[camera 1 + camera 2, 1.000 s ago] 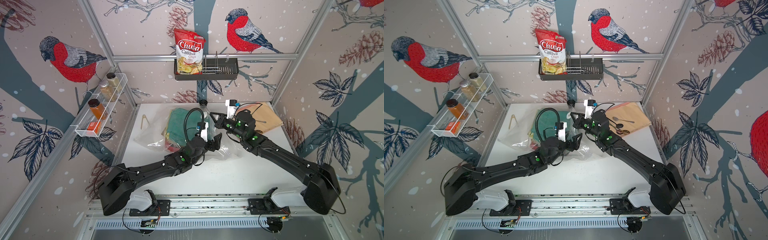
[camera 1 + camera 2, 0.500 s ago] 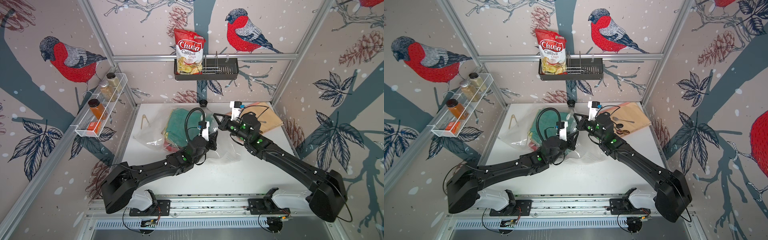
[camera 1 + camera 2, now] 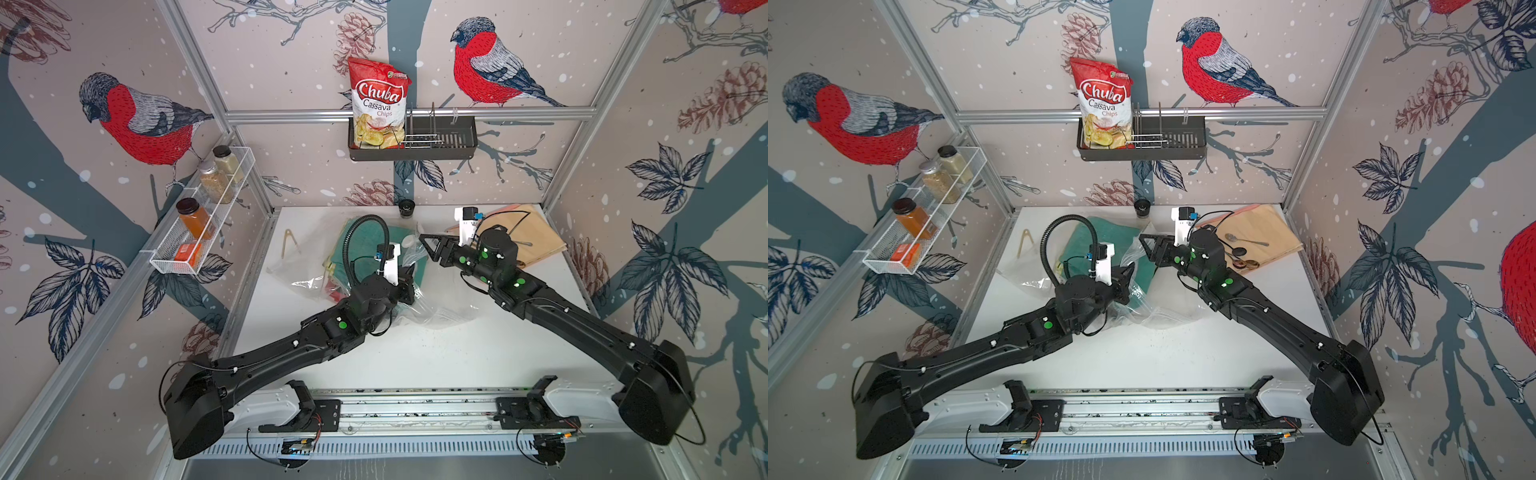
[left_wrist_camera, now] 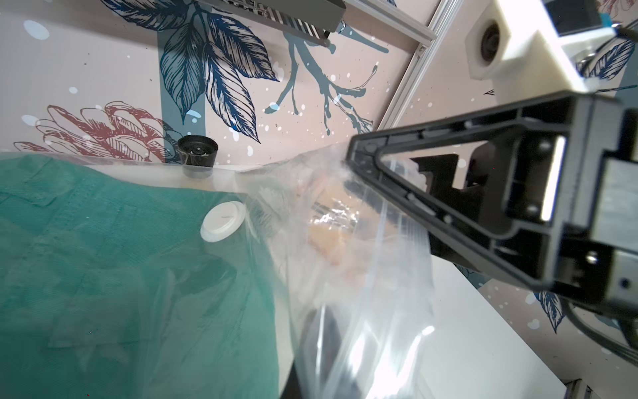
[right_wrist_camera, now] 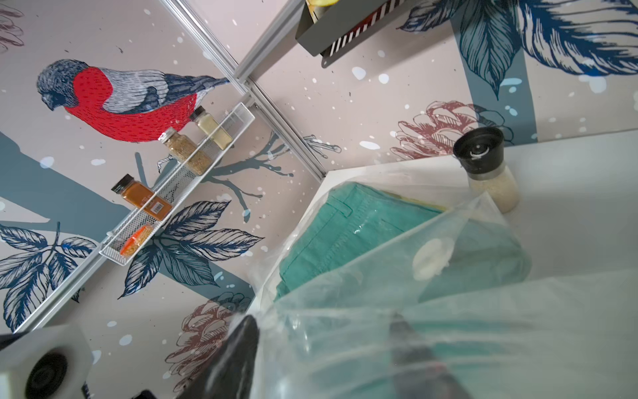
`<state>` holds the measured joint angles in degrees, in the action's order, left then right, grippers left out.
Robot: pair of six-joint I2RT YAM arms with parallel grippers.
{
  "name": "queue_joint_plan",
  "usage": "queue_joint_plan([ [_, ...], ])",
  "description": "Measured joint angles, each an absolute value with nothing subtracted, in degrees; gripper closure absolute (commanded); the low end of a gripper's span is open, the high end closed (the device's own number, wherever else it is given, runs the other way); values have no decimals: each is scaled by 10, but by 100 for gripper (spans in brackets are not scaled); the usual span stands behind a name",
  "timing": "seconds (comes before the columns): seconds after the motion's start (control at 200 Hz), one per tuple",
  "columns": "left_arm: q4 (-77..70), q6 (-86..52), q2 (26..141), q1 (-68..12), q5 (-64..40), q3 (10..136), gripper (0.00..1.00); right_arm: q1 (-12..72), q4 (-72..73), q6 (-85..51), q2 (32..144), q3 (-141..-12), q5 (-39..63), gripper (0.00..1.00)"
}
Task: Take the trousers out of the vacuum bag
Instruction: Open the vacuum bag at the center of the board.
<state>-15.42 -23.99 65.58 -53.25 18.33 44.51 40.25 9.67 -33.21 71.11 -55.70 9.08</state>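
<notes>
Above the white surface point(image 3: 415, 365), left arm point(image 3: 270, 365) and right arm point(image 3: 582, 324) stretch inward; left tool point(image 3: 409, 276) clamps the vacuum bag point(image 3: 440, 316), right tool point(image 3: 428, 248) stands parted near the trousers point(image 3: 365, 245).

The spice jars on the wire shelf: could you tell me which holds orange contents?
The frontmost jar, beside the orange box; the silver-lidded jar and rearmost jar hold beige contents.

- Trousers point(image 3: 365, 243): in the vacuum bag point(image 3: 436, 311), rear centre of the table point(image 3: 415, 361).
- Grinder point(image 3: 407, 208): behind the bag.
- Tongs point(image 3: 289, 243): left of the bag.
- Spoons point(image 3: 1246, 241): on the cloth point(image 3: 536, 232), right of the bag.
</notes>
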Motion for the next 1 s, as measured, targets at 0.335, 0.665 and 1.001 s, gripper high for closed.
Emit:
queue_joint_plan([
  [0.335, -84, -205, 616, -467, 150, 467, 100, 454, -24, -321, 614, -527, 26, 47],
  [0.665, -62, -191, 601, -465, 105, 482, 100, 417, 13, -363, 674, -443, 37, 44],
  [1.001, -58, -164, 627, -466, 74, 531, 100, 338, 172, -424, 812, -401, 175, 45],
])
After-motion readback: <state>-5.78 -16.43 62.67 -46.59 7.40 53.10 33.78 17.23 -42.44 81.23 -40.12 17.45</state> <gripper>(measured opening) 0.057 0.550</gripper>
